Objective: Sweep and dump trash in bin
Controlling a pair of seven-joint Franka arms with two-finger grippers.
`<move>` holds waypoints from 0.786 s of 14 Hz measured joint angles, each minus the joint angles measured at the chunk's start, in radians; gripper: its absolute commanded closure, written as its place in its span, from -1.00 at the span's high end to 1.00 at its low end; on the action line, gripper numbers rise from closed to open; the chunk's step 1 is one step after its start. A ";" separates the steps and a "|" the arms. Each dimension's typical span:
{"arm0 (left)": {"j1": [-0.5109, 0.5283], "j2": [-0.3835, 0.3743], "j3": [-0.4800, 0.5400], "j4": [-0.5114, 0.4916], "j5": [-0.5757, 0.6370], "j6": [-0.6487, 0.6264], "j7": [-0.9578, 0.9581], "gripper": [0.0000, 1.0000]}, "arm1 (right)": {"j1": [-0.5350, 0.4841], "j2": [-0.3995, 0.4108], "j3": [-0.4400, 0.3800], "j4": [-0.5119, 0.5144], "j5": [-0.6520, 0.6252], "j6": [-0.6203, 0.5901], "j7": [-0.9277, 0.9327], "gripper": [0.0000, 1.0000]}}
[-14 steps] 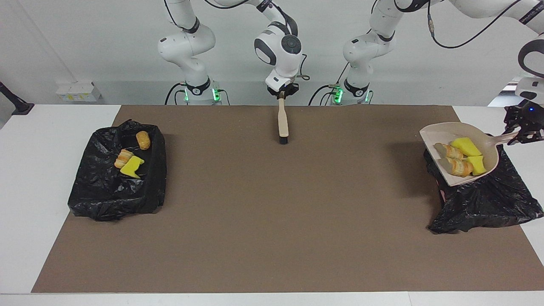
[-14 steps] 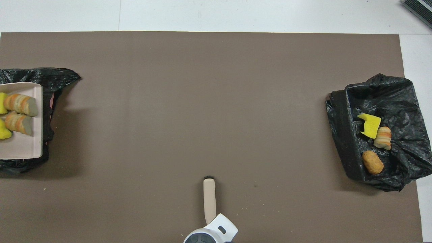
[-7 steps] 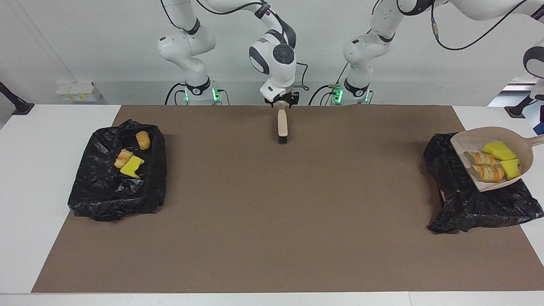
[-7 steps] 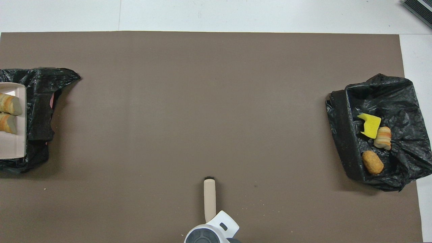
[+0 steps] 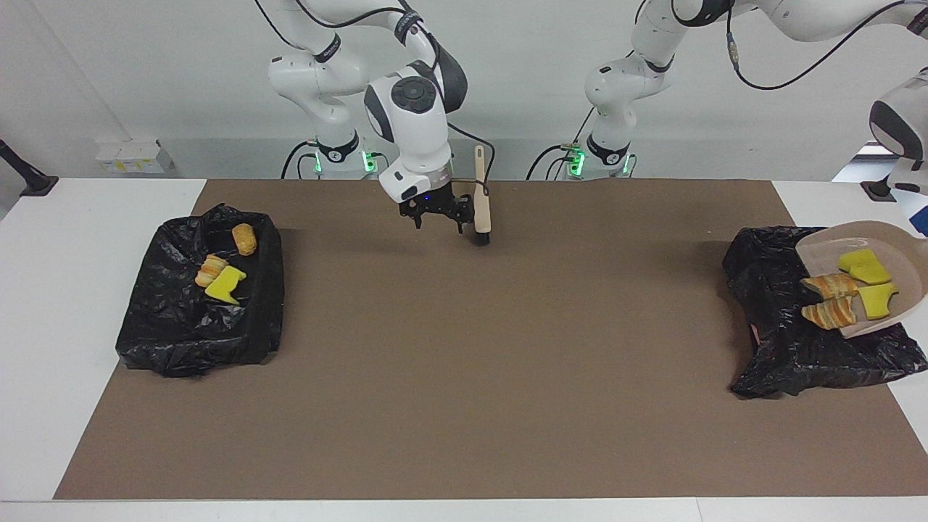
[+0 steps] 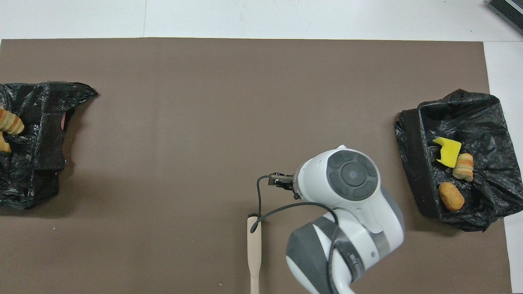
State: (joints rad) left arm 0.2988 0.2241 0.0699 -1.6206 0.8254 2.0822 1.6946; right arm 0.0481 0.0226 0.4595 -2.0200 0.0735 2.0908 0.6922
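Fingers on the right gripper are spreading wide beside the beige black-bristled brush. The left gripper, clamped and off-frame, is tipping the beige plastic dustpan over the black-lined bin.

Overhead, striped pastry trash is sliding binward; next, I'd guess, a steeper tilt.

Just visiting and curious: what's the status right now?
Right gripper open, off the brush. Left gripper out of view, dustpan tilted over bin, trash not yet dumped. Nothing in the way.
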 measured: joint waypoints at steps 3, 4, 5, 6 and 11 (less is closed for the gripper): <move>-0.020 -0.039 0.000 -0.053 0.158 0.000 -0.045 -1.00 | -0.073 0.000 0.000 0.098 -0.011 -0.030 -0.025 1.00; -0.019 -0.048 0.003 -0.059 0.192 0.000 -0.046 -1.00 | -0.087 0.000 0.000 0.134 -0.014 -0.060 -0.034 1.00; -0.018 -0.061 0.006 -0.061 0.212 0.000 -0.047 -1.00 | -0.098 0.000 0.000 0.175 -0.015 -0.101 -0.044 1.00; -0.017 -0.078 0.010 -0.061 0.219 0.000 -0.047 -1.00 | -0.109 -0.001 0.000 0.216 -0.015 -0.149 -0.059 1.00; -0.057 -0.152 -0.004 -0.065 0.188 -0.105 -0.081 -1.00 | -0.121 -0.002 -0.018 0.298 -0.038 -0.215 -0.077 1.00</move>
State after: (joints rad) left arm 0.2414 0.0722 0.0656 -1.6851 1.0134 1.9769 1.6133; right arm -0.0731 0.0204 0.4414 -1.7216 0.0360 1.8753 0.6156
